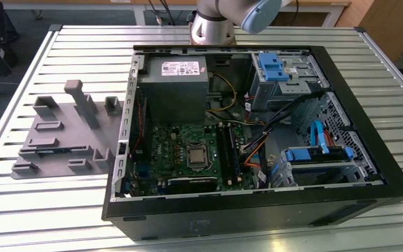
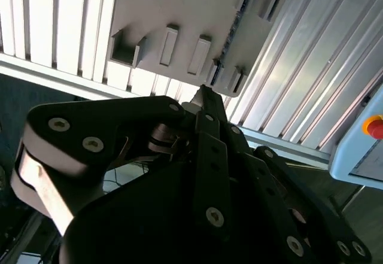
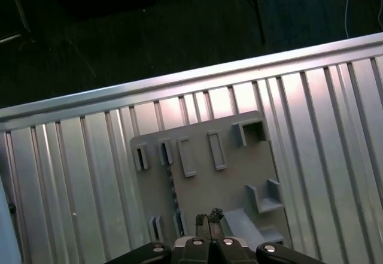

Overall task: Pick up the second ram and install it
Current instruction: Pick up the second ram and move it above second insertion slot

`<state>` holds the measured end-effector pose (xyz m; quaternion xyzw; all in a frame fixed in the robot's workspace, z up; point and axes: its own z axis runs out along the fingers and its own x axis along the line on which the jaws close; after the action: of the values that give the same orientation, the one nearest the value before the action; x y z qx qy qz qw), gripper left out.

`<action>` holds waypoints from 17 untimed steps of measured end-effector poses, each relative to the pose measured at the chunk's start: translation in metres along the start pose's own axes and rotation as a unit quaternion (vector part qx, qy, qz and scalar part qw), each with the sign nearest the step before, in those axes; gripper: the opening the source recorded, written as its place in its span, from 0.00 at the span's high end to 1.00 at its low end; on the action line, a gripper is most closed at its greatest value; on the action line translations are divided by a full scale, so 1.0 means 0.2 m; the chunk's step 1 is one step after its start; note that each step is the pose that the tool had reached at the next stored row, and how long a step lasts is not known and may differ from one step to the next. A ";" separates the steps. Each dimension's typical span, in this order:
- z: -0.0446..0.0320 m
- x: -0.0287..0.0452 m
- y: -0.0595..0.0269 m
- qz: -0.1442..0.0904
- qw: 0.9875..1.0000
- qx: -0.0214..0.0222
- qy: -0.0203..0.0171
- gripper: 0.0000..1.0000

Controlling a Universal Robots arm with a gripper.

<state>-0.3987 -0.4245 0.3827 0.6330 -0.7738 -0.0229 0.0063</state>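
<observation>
Second ram (image 1: 48, 151): slatted surface (image 1: 48, 210), then open computer case (image 1: 257, 210), then grey holder (image 1: 75, 142) left of case. Stick stands on edge in holder, lower left of exterior frame. Long axis runs across frame, crosswise to motherboard slots (image 1: 224, 149). Likely light, stiff, fragile; take flat faces mid-length. Fingers (image 3: 215, 217) pressed together, empty, over holder.

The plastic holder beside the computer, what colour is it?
Plain grey all over. The plastic holder shows best in the exterior view.
</observation>
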 end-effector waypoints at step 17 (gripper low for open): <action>0.004 0.000 0.000 -0.059 0.998 -0.001 0.003 0.89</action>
<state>-0.3987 -0.4245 0.3819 0.6776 -0.7351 -0.0225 0.0076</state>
